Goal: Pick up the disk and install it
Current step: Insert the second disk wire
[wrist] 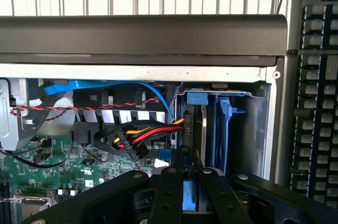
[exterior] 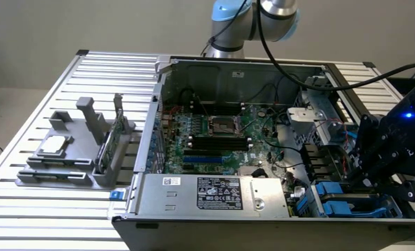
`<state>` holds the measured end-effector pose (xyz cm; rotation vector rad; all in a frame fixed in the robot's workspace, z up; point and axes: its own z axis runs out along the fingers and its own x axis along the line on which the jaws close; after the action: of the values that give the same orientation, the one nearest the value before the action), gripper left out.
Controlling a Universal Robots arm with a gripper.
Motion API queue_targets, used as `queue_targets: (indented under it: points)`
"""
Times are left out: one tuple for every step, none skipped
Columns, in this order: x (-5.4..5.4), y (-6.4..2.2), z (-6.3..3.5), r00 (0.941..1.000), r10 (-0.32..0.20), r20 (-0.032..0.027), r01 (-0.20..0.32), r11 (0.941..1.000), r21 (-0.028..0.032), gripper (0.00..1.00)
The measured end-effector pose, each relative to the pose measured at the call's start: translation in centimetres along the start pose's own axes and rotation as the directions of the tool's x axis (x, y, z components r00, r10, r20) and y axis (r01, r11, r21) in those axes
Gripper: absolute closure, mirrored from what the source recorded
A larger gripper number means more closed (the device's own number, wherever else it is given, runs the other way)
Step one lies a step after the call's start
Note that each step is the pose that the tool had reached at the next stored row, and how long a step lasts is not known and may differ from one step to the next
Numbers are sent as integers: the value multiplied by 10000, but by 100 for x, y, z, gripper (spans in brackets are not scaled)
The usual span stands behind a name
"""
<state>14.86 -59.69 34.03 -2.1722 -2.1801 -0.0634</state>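
The gripper [exterior: 373, 187] is seen at four o'clock in the exterior view, lowered over the drive bay [exterior: 347, 201] in that corner of the open case [exterior: 158, 99]. In the wrist view the gripper [wrist: 182, 184] is shown with its black fingers [wrist: 166, 192] drawn nearly together, and a blue-edged piece, taken to be a rail of the disk [wrist: 191, 195], is clamped edge-on between them. The disk is thus held just short of the bay, where upright blue carrier parts [wrist: 224, 123] are mounted beside a grey metal wall. In the exterior view more blue carrier parts [exterior: 336, 206] are seen in the bay at five o'clock, directly below the gripper. A bundle of red, yellow and black cables [wrist: 142, 137] is run close to the bay, and a flat blue cable [wrist: 105, 85] is strung along the case edge. The motherboard [exterior: 214, 136] is exposed at the centre of the case, with the power supply [exterior: 214, 193] at six o'clock. A grey fixture [exterior: 60, 170] is placed on the slatted table [exterior: 40, 214] at nine o'clock; a green card [exterior: 108, 146] is stood upright in it and a small silver chip [exterior: 56, 146] is laid on it. A keyboard [wrist: 317, 102] is seen beyond the case.
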Motion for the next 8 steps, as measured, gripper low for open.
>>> queue_targets:
  points:
    - [0, 0, 0, 10000, 0, -5, 0, 10000, 0, 83]
    - [0, 0, 0, 10000, 0, -10, 0, 10000, 1, 83]
    - [0, 0, 0, 10000, 0, -17, 0, 10000, 1, 83]
    - [0, 0, 0, 10000, 2, -25, -2, 10000, 1, 83]
    - [0, 0, 1, 10000, 2, -37, -2, 10000, 1, 83]
    - [0, 0, 2, 10000, 4, -50, -4, 10000, 1, 83]
    - [-1, 0, 4, 10000, 5, -62, -5, 10000, 0, 83]
    - [0, 0, 5, 10000, 7, -71, -7, 10000, 0, 83]
